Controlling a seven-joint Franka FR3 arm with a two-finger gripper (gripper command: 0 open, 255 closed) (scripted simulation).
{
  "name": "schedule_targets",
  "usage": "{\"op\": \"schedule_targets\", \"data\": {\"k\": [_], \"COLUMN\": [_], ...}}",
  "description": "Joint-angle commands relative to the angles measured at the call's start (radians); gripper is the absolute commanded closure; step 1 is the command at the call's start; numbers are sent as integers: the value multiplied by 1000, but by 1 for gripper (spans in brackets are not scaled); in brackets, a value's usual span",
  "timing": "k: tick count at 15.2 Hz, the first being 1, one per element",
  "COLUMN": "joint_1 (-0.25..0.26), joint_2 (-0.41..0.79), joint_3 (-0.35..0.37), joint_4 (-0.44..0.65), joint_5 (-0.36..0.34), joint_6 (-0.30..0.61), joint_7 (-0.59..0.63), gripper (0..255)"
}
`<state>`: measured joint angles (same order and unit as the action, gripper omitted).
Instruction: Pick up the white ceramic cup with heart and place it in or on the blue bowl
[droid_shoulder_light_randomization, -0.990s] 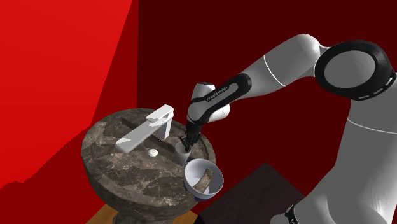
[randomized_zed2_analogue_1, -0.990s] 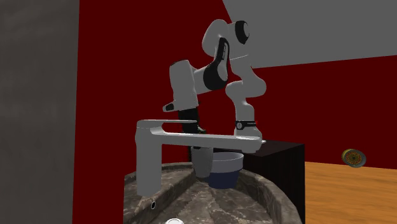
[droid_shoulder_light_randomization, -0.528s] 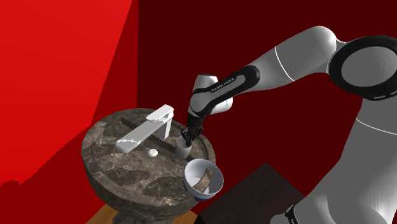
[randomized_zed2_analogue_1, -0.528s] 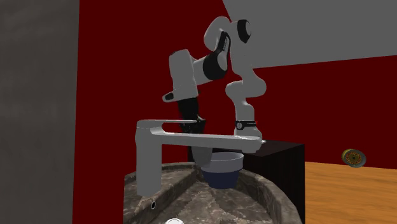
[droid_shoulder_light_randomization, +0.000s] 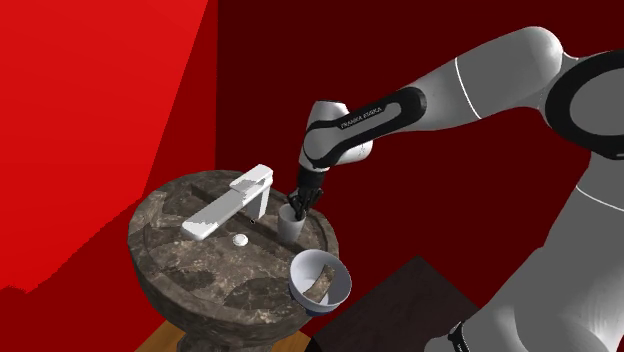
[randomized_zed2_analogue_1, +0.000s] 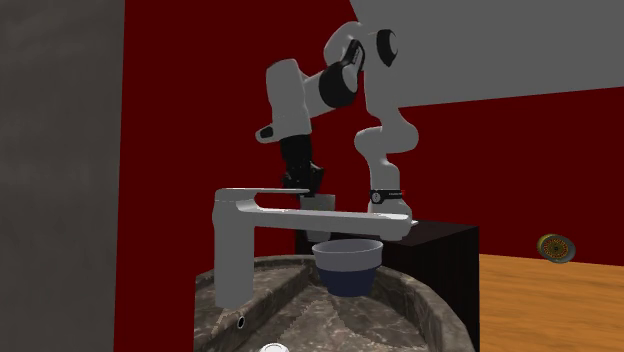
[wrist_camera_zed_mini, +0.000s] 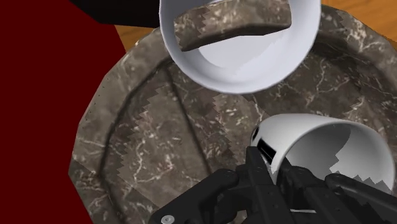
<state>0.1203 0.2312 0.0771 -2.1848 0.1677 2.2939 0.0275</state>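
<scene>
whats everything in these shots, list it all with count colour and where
round marbled stone basin: 1, grey-brown, on a pedestal
angular faucet: 1, white, standing on the basin
small round disc: 1, white, in the basin under the spout
blue-and-white bowl: 1, blue outside, white inside, on the basin's rim by the stand
black-marked cup: 1, white, held above the basin
round object: 1, brown-gold, second exterior view's right
box stand: 1, black, beside the basin
arm: 1, white, dark joints
gripper: 1, black, shut on the cup's rim

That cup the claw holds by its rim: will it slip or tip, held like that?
The cup looks rigid, so it probably won't deform. The gripper pinches one side of its smooth-looking rim, so it could slip or tilt. Round-walled, it would likely roll if dropped on its side.
</scene>
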Motion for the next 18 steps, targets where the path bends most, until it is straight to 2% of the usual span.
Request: {"op": "schedule_targets", "data": {"k": [1, 6, 12, 16, 17, 18], "joint_1": [-1, -1, -1, 4, 6, 7], "joint_2": [-18, -57, -288, -454, -526, -515], "joint_3": [-1, -1, 4, 4, 4, 5], "joint_4": [4, 17, -243, -400, -461, -466], "joint_5": [-1, -5, 23, 39, 44, 46], "joint_6": [-22, -74, -46, -56, -67, -51], "joint_7": [3, 10, -6, -13, -14, -17], "gripper": [255, 255, 255, 255, 255, 255]}}
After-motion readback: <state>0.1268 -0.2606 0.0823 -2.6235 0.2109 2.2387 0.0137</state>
